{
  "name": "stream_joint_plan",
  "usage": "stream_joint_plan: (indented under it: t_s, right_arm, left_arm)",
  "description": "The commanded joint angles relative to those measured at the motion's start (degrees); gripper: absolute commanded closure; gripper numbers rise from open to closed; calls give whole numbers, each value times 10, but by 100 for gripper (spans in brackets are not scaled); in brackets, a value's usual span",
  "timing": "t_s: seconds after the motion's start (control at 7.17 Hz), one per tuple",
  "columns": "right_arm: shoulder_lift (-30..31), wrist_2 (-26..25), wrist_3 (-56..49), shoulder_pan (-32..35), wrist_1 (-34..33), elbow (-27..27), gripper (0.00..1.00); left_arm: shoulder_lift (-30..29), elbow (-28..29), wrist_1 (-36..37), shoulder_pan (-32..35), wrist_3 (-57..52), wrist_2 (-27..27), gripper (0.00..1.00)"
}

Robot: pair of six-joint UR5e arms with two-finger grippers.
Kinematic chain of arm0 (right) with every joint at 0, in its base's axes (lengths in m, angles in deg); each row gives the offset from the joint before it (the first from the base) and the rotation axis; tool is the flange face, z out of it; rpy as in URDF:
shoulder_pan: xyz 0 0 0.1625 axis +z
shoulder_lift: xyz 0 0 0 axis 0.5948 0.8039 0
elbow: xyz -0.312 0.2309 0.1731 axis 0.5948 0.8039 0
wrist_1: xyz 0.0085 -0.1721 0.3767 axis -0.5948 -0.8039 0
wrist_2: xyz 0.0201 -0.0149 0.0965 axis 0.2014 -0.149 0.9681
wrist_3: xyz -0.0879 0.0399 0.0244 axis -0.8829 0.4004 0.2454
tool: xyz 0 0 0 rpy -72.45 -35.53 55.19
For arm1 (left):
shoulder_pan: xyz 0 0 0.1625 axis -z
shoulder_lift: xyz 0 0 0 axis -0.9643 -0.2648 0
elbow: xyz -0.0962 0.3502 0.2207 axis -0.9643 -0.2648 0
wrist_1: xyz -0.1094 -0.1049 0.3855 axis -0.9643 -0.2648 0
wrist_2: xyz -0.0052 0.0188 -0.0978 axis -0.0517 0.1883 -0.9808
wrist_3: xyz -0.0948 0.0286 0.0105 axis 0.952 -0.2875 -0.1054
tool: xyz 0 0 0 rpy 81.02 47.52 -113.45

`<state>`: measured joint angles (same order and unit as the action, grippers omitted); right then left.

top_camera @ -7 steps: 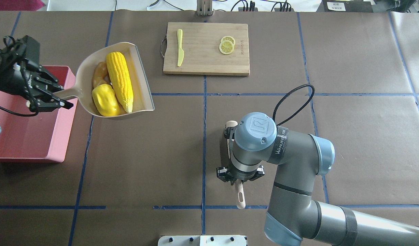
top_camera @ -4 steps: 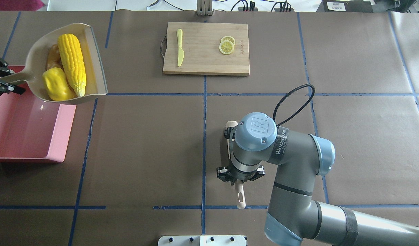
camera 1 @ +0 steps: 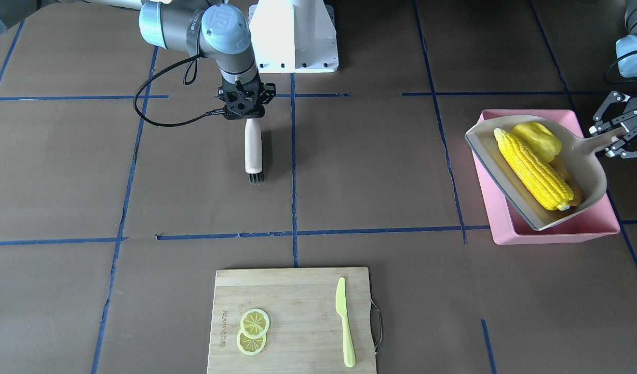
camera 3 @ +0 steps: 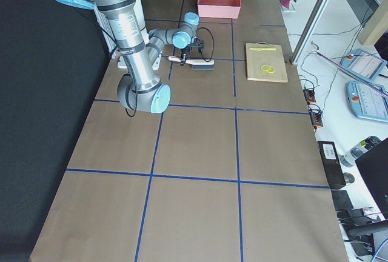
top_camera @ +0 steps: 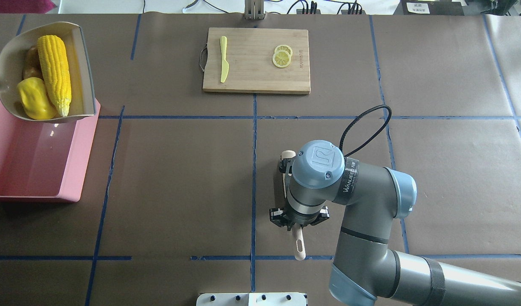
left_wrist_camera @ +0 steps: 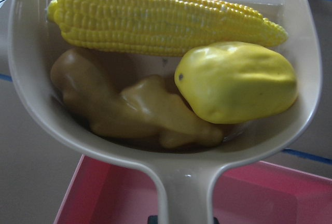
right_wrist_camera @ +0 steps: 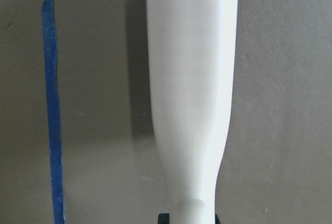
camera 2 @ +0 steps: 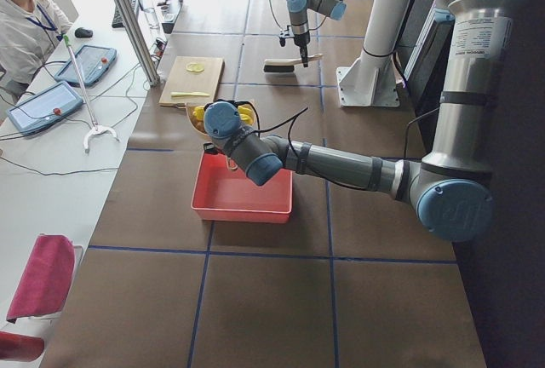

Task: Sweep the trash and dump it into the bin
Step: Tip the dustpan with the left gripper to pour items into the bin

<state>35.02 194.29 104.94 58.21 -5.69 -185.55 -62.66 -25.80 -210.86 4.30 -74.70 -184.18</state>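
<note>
My left gripper [camera 1: 617, 136] is shut on the handle of the cream dustpan [top_camera: 85, 63] and holds it above the far end of the pink bin [top_camera: 80, 153]. In the pan lie the corn cob [top_camera: 54, 74], the lumpy yellow vegetable [top_camera: 34, 98] and the tan ginger root [top_camera: 31, 63]. The left wrist view shows all three close up: corn [left_wrist_camera: 166, 19], vegetable [left_wrist_camera: 236, 81], ginger [left_wrist_camera: 129, 107], with the bin [left_wrist_camera: 104, 198] below. My right gripper [top_camera: 297, 221] is shut on the handle of the white brush [camera 1: 253, 145], which rests on the table.
A wooden cutting board [top_camera: 256, 80] at the far middle holds a lime-green knife [top_camera: 223, 59] and two lemon slices [top_camera: 282, 57]. The robot's white base [camera 1: 295, 36] stands at the near edge. Blue tape lines cross the brown table.
My left gripper has carried the loaded dustpan left and away from the robot, from beside the bin to above its far end. The right arm and brush have not moved.
</note>
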Motion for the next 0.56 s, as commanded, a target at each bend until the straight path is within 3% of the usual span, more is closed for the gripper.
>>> stream_joint_plan:
  t_s: [0.0, 0.42]
  right_arm:
    - [-1, -4, 1, -1, 0, 0, 100]
    - [0, -5, 2, -4, 0, 0, 100]
  left_arm:
    - [0, 1, 119, 42, -154, 31, 98]
    - [0, 0, 171, 53, -280, 122, 98]
